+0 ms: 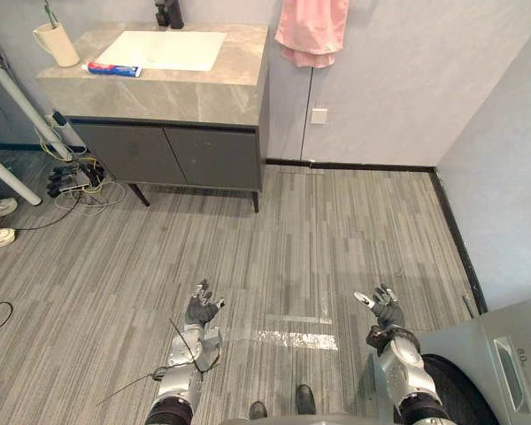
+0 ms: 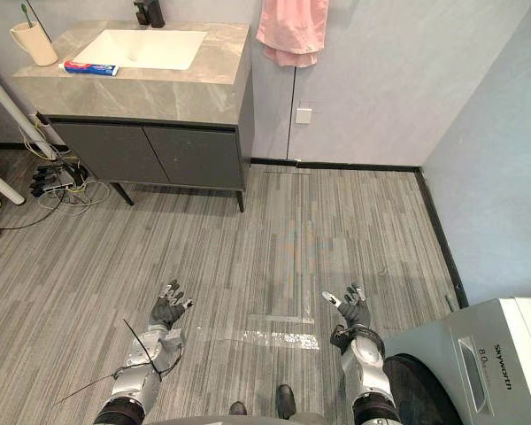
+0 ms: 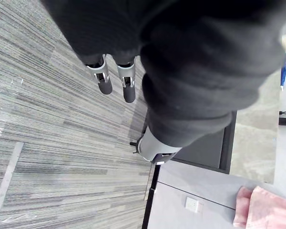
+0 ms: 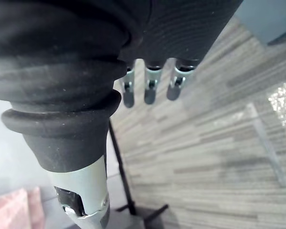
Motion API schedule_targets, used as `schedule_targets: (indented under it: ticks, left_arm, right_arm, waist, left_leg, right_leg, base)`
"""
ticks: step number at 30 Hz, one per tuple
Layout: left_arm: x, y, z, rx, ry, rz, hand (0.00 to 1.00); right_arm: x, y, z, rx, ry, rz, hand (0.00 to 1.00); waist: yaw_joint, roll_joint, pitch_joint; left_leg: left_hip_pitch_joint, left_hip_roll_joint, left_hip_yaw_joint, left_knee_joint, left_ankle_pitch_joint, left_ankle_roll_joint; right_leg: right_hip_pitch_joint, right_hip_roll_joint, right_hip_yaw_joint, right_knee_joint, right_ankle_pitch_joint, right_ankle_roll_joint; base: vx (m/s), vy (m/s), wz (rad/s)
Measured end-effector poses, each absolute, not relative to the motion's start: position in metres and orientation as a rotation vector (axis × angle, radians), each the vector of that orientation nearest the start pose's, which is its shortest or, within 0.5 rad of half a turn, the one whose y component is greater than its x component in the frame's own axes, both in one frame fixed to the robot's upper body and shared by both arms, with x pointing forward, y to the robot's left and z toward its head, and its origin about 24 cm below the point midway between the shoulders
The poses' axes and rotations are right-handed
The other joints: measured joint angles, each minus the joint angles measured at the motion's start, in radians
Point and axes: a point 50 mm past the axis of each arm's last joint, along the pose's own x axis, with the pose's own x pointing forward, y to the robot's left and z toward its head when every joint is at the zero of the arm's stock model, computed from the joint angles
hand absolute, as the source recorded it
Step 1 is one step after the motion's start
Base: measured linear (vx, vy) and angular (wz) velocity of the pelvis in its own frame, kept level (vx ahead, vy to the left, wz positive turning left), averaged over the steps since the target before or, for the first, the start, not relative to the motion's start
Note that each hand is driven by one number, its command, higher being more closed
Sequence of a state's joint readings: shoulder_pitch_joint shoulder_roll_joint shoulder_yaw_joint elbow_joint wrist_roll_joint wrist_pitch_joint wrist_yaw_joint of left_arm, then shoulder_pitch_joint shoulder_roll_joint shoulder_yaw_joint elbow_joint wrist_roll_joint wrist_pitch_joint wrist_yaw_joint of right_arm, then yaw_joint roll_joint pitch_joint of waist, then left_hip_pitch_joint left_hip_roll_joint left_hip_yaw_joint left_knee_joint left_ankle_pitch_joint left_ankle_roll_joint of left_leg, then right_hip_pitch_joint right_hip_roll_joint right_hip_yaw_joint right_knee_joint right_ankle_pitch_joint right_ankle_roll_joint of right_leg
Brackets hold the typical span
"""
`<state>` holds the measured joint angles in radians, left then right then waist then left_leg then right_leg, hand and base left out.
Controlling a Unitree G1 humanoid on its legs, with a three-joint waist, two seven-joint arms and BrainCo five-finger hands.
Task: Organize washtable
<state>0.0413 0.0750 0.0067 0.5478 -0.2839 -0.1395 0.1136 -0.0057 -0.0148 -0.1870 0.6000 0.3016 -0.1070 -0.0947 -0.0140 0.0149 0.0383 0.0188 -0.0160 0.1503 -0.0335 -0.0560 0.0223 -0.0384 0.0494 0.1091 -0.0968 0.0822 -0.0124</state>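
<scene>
1. The washtable (image 1: 203, 88), a grey marble-look countertop on a dark grey two-door cabinet, stands against the wall at about 11 o'clock from the robot, well apart from both hands.
2. A white rectangular sink basin (image 1: 164, 50) is set into the countertop. A black tap (image 1: 169, 13) stands at the basin's 12 o'clock edge.
3. A red, white and blue toothpaste tube (image 1: 113, 68) lies flat on the countertop just beside the basin, at its 8 o'clock corner.
4. A cream ceramic mug (image 1: 57, 44) stands upright at 10 o'clock of the basin, near the countertop's back corner. A green-headed toothbrush (image 1: 50, 13) pokes out of it.
5. A pink cloth towel (image 1: 311, 31) hangs on the wall at 2 o'clock of the washtable, above a small white wall socket (image 1: 319, 116).
6. The left hand (image 1: 202, 308) hovers over the grey striped plank floor (image 1: 292, 239) at 7 o'clock in the head view. Its fingers (image 3: 105, 81) are straight and spread, holding nothing.
7. The right hand (image 1: 385, 307) hovers at 5 o'clock, likewise empty. Its fingers (image 4: 150, 90) are straight.
8. A shiny strip of clear tape (image 1: 292, 338) lies on the floor between the two hands.
9. A grey washing machine (image 1: 504, 363) sits at 4 o'clock, just beside the right arm.
</scene>
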Motion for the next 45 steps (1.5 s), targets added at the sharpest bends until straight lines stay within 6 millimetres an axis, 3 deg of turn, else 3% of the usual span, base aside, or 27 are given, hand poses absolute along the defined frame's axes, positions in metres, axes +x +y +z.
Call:
schedule_targets:
  ticks: [7,18,25,27,31,33,35,38,40,41,42,43,44,45]
  left_arm:
    - [0.190,0.177,-0.085,-0.199,0.498,0.254,0.00]
    - [0.189,0.176,-0.085,-0.207,0.502,0.271,0.00]
    - [0.188,0.174,-0.086,-0.206,0.506,0.265,0.00]
    - [0.189,0.170,-0.086,-0.204,0.508,0.248,0.00]
    - [0.190,0.158,-0.086,-0.202,0.512,0.197,0.00]
    - [0.190,0.158,-0.086,-0.195,0.512,0.192,0.00]
    - [0.192,0.161,-0.085,-0.176,0.509,0.184,0.00]
    - [0.201,0.164,-0.079,-0.152,0.480,0.169,0.00]
    - [0.202,0.164,-0.079,-0.148,0.479,0.167,0.00]
    - [0.201,0.162,-0.080,-0.152,0.485,0.160,0.00]
    - [0.200,0.159,-0.081,-0.152,0.491,0.149,0.00]
    - [0.200,0.157,-0.082,-0.153,0.500,0.143,0.00]
    - [0.200,0.150,-0.083,-0.178,0.503,0.141,0.00]
    - [0.200,0.148,-0.083,-0.188,0.502,0.142,0.00]
  right_arm:
    - [0.195,-0.200,-0.084,0.292,0.487,-0.408,0.00]
    - [0.195,-0.196,-0.084,0.272,0.494,-0.383,0.00]
    - [0.198,-0.192,-0.083,0.274,0.491,-0.369,0.00]
    - [0.202,-0.192,-0.081,0.290,0.478,-0.368,0.00]
    - [0.200,-0.185,-0.083,0.326,0.488,-0.354,0.00]
    - [0.196,-0.180,-0.086,0.342,0.504,-0.344,0.00]
    - [0.196,-0.178,-0.086,0.354,0.505,-0.342,0.00]
    - [0.193,-0.181,-0.088,0.369,0.508,-0.361,0.00]
    - [0.192,-0.183,-0.088,0.368,0.508,-0.368,0.00]
    - [0.190,-0.187,-0.088,0.356,0.511,-0.369,0.00]
    - [0.190,-0.186,-0.088,0.359,0.512,-0.368,0.00]
    - [0.190,-0.185,-0.088,0.363,0.510,-0.368,0.00]
    - [0.193,-0.185,-0.085,0.362,0.496,-0.362,0.00]
    - [0.196,-0.185,-0.083,0.363,0.482,-0.354,0.00]
  waist:
    - [-0.002,0.008,-0.005]
    - [0.001,0.009,-0.006]
    - [0.003,0.013,0.000]
    - [0.003,0.024,0.022]
    - [-0.003,0.023,0.099]
    - [-0.011,0.013,0.107]
    - [-0.032,0.005,0.124]
    - [-0.049,-0.021,0.152]
    - [-0.063,-0.032,0.155]
    - [-0.080,-0.019,0.138]
    - [-0.082,-0.007,0.131]
    - [-0.081,0.004,0.133]
    - [-0.079,0.023,0.130]
    - [-0.078,0.025,0.130]
  left_leg:
    - [-0.006,0.002,-0.002,0.006,0.000,0.000]
    - [-0.016,0.001,-0.013,0.001,0.001,0.001]
    - [-0.098,0.000,-0.011,0.057,-0.018,0.010]
    - [-0.120,0.006,-0.009,0.120,-0.051,0.014]
    - [-0.085,0.002,-0.004,0.222,-0.157,0.044]
    - [-0.070,0.003,-0.004,0.230,-0.175,0.051]
    - [-0.048,0.015,-0.004,0.231,-0.198,0.049]
    - [0.027,0.030,-0.007,0.193,-0.242,0.004]
    - [0.084,0.035,-0.016,0.170,-0.265,-0.040]
    - [0.116,0.076,-0.021,0.167,-0.288,-0.080]
    - [0.116,0.096,-0.027,0.175,-0.287,-0.096]
    - [0.106,0.125,-0.025,0.234,-0.265,-0.139]
    - [0.065,0.155,-0.022,0.356,-0.215,-0.177]
    - [0.039,0.157,-0.023,0.432,-0.176,-0.170]
  right_leg:
    - [-0.002,0.001,-0.002,0.000,0.001,-0.001]
    - [-0.011,0.001,-0.020,-0.001,0.001,-0.001]
    - [-0.078,-0.003,-0.015,0.024,0.000,0.008]
    - [-0.114,0.002,-0.013,0.112,-0.047,0.016]
    - [-0.300,-0.008,-0.067,0.616,-0.230,0.046]
    - [-0.352,-0.029,-0.109,0.656,-0.256,0.043]
    - [-0.393,-0.036,-0.136,0.554,-0.244,0.051]
    - [-0.405,-0.058,-0.207,0.210,-0.091,0.095]
    - [-0.423,-0.074,-0.232,0.173,-0.070,0.077]
    - [-0.421,-0.060,-0.272,0.211,0.029,0.024]
    - [-0.420,-0.050,-0.288,0.223,0.062,-0.006]
    - [-0.423,-0.043,-0.316,0.280,0.097,-0.076]
    - [-0.413,-0.031,-0.329,0.326,0.037,-0.100]
    - [-0.402,-0.031,-0.330,0.343,0.010,-0.111]
  base:
    - [-0.02,-0.005,0.01]
    - [0.00,0.000,0.02]
    - [0.00,0.002,-0.01]
    - [0.00,0.028,-0.02]
    - [-0.01,0.030,-0.08]
    - [0.07,0.011,0.02]
    - [0.23,-0.029,-0.06]
    - [0.39,-0.082,-0.02]
    - [0.56,-0.148,0.22]
    - [0.78,-0.197,0.34]
    - [0.75,-0.191,0.32]
    - [0.73,-0.242,0.20]
    - [0.70,-0.259,0.12]
    - [0.68,-0.271,0.02]
